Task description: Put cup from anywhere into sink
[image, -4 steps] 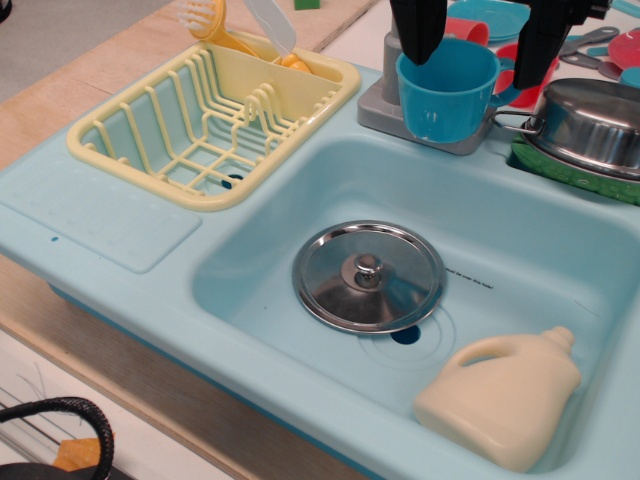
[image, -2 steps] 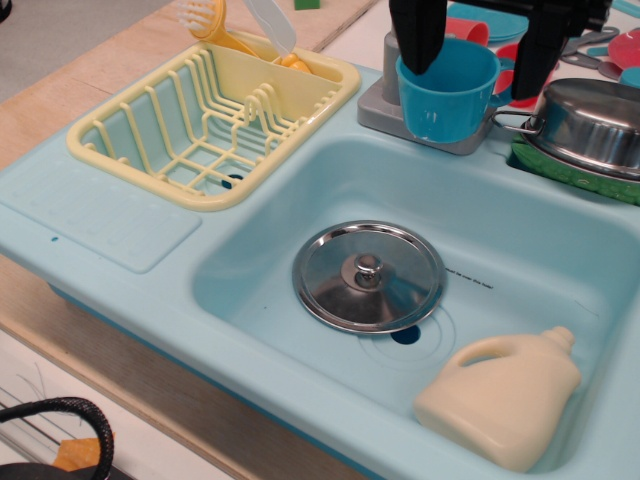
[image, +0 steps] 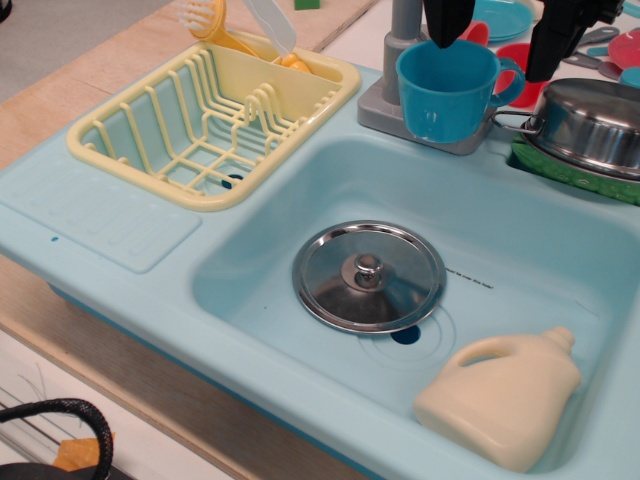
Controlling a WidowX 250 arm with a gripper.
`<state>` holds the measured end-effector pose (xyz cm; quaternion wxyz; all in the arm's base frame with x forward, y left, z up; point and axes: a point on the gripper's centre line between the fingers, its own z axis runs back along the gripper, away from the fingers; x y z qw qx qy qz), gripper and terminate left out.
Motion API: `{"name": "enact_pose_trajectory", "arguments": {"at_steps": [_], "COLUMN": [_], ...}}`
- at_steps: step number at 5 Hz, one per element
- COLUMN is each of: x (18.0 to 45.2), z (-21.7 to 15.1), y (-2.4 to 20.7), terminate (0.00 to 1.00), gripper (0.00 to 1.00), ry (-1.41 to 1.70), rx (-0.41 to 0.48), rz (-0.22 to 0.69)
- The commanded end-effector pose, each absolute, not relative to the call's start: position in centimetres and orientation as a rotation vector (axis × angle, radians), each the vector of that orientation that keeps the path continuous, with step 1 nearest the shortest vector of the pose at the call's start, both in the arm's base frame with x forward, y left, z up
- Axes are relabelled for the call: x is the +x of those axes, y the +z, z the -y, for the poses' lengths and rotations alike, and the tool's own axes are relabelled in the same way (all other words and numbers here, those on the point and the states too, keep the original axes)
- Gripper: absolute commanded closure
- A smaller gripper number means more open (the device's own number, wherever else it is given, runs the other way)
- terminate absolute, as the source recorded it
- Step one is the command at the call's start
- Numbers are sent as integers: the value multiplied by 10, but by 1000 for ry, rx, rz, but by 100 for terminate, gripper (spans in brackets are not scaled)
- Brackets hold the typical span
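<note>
The turquoise-blue cup (image: 447, 92) stands upright on the grey faucet base (image: 378, 106) at the back rim of the pale aqua sink (image: 255, 255). Its loop handle points right. My gripper (image: 493, 58) is open just above the cup. One black finger (image: 446, 22) hangs over the cup's rim. The other finger (image: 553, 38) is to the right, beyond the handle. The cup is not gripped.
In the basin lie a round steel lid (image: 368, 276) over the drain and a cream detergent bottle (image: 503, 397). A yellow dish rack (image: 215, 120) stands at the left. A steel pot (image: 592, 120) is at the right, with red and blue dishes (image: 518, 62) behind.
My gripper has risen and shifted right. The fingers that straddled the cup are now higher, and the cup's handle shows. The cup has not moved.
</note>
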<state>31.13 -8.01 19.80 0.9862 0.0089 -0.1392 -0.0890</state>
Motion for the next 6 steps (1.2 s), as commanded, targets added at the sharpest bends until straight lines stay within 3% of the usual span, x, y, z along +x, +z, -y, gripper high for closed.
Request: {"name": "enact_pose_trajectory", "arguments": {"at_steps": [1, 4, 6], "x": [324, 330, 321], "z": [77, 67, 57], "y": [201, 178, 156], "terminate": [0, 0, 0], "gripper": [0, 0, 0], "ry": [-211, -139, -97], "rx": [-16, -77, -138], "rz": [327, 266, 283]}}
